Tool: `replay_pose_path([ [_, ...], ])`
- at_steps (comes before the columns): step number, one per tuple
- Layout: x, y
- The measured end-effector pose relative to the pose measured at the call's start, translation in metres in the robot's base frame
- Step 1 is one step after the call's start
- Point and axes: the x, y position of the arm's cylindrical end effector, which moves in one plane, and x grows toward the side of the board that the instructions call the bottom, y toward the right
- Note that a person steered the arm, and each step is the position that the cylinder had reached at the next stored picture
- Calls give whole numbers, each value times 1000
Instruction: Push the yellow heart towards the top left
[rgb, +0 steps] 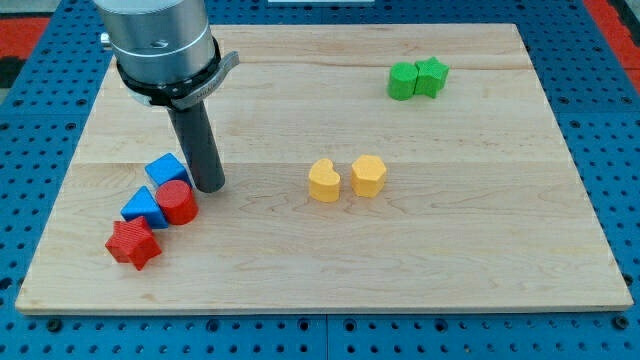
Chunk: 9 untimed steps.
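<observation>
I carry no claw, so there is nothing to spread or pinch: only a dark rod, and my tip (209, 186) rests on the worktop (480, 250) at the view's left. It stands just right of a blue block (166, 168) and just above-right of a red cylinder (178, 202), close enough that I cannot tell whether it touches them. Below those sit another blue block (142, 206) and a red star (133, 244).

The yellow heart (323, 181) lies near the middle of the worktop, well apart from my tip, toward the view's right. Just beside it on the right is a second yellow block (368, 175), six-sided, with a narrow gap between. Two green blocks (417, 78) touch each other at the view's top right.

I judge the push has not begun; this is the approach step. To send the heart up-left, I need to get to its lower-right side, which means circling below it and slipping in near that narrow gap. The risk is nudging the second yellow block, or clipping the heart off-centre so it spins instead of travelling.
</observation>
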Motion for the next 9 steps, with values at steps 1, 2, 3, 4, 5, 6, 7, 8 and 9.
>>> replay_pose_path([
  [1,-1,0],
  [2,-2,0],
  [3,11,11],
  [4,35,38],
  [5,41,88],
  [6,40,129],
  [7,13,133],
  [8,2,129],
  [9,-16,138],
])
